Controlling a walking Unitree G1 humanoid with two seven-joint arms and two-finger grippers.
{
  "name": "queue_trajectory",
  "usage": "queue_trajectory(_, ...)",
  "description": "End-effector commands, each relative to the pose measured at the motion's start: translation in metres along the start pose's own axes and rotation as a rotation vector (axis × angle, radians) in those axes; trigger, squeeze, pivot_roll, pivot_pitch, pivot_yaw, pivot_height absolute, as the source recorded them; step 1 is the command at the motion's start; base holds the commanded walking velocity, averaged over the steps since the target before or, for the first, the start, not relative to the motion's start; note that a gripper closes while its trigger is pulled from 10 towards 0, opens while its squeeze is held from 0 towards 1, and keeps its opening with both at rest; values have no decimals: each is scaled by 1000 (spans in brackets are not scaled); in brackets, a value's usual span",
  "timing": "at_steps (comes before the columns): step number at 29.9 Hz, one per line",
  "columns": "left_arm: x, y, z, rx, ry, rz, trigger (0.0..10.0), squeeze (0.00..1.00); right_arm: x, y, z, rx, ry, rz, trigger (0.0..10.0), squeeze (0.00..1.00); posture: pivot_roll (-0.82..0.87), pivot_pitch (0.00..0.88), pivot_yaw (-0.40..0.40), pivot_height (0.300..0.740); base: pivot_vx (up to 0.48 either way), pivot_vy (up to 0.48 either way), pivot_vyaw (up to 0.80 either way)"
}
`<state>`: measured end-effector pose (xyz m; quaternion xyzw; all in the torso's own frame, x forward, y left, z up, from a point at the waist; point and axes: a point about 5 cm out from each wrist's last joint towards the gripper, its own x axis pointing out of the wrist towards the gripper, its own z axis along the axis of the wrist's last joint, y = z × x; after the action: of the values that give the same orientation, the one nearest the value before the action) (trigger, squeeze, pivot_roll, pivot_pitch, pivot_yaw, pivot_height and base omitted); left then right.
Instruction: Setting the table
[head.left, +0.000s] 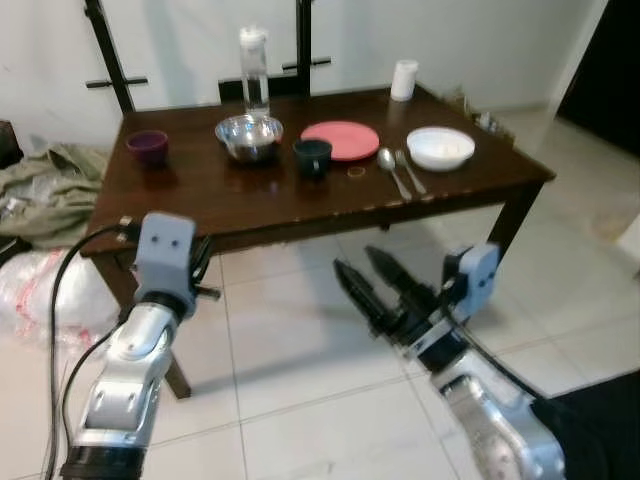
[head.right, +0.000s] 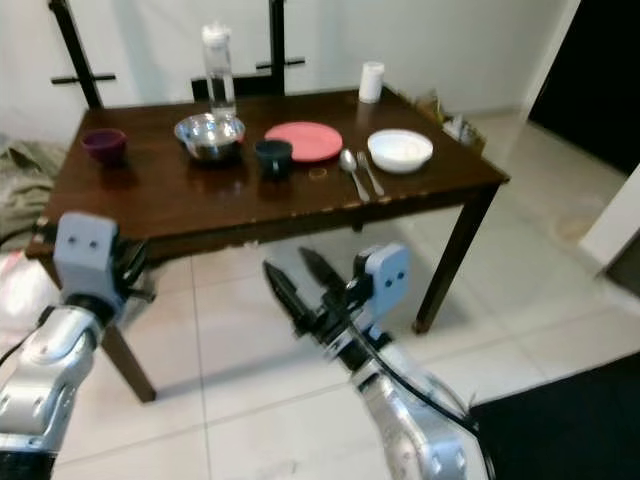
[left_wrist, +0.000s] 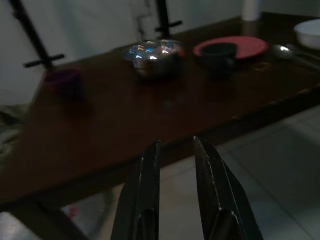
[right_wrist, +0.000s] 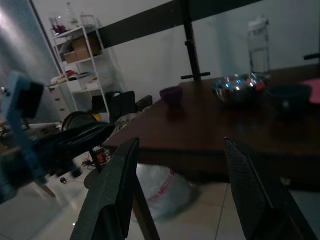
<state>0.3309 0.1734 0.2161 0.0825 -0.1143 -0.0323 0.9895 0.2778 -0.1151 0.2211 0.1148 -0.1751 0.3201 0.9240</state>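
On the dark wooden table (head.left: 250, 205) stand a purple bowl (head.left: 148, 146), a steel bowl (head.left: 249, 134), a dark cup (head.left: 312, 156), a pink plate (head.left: 340, 139), a spoon (head.left: 390, 166) beside a fork (head.left: 410, 171), and a white bowl (head.left: 440, 147). My left gripper (left_wrist: 175, 142) hangs just before the table's front left edge, higher than the tabletop, open by a narrow gap and holding nothing. Over the floor in front of the table, my right gripper (head.left: 356, 258) is open wide and empty, its fingers pointing toward the left.
A clear water bottle (head.left: 254, 68) and a white cylinder (head.left: 403, 79) stand at the table's back. Clothes (head.left: 50, 190) and a plastic bag (head.left: 35, 290) lie on the floor at the left. Pale tiles (head.left: 290, 340) stretch under and before the table. A white shelf (right_wrist: 80, 55) stands far left.
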Motion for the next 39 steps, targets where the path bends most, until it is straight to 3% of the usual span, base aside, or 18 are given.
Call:
queue_trajectory(1, -3, 11, -4, 30, 17, 38, 10000, 0, 4, 9, 0, 24, 7, 35, 10000, 0, 71, 95, 72, 740, 480, 0, 788)
queue_trajectory(7, -3, 11, -4, 30, 16, 41, 10000, 0, 4, 9, 1, 24, 12, 34, 10000, 0, 73, 96, 71, 740, 480, 0, 574)
queue_trajectory(16, -2, 11, -3, 32, 11, 32, 10000, 0, 6, 4, 3, 23, 9, -13, 10000, 0, 73, 97, 70, 740, 480, 0, 0)
queue_trajectory(19, -1, 5, 0, 20, 3, -41, 10000, 0, 4, -18, 3, -25, 21, -183, 10000, 0, 75, 97, 69, 740, 480, 0, 0)
queue_trajectory(20, -1, 5, 0, 20, 3, -41, 10000, 0, 4, -18, 3, -25, 21, -183, 10000, 0, 75, 97, 69, 740, 480, 0, 0)
queue_trajectory(22, -2, -3, 2, 7, -7, -149, 10000, 0, -1, -38, 4, -78, 38, -313, 10000, 0, 72, 98, 71, 740, 480, 0, 0)
queue_trajectory(27, -3, -11, 7, 5, -21, -272, 10000, 0, -9, -55, 0, -160, 96, -406, 10000, 0, 69, 99, 72, 740, 480, 0, 0)
queue_trajectory(28, -3, -16, 10, 9, -27, -356, 10000, 0, -16, -66, -3, -224, 149, -477, 10000, 0, 69, 98, 73, 740, 480, 0, 0)
queue_trajectory(33, -2, -23, 12, 8, -34, -434, 10000, 0, -22, -77, -5, -272, 180, -564, 10000, 0, 69, 98, 73, 740, 480, 0, 0)
queue_trajectory(39, -1, -24, 12, 1, -36, -460, 10000, 0, -19, -76, -5, -275, 165, -566, 10000, 0, 63, 97, 79, 740, 480, 0, 0)
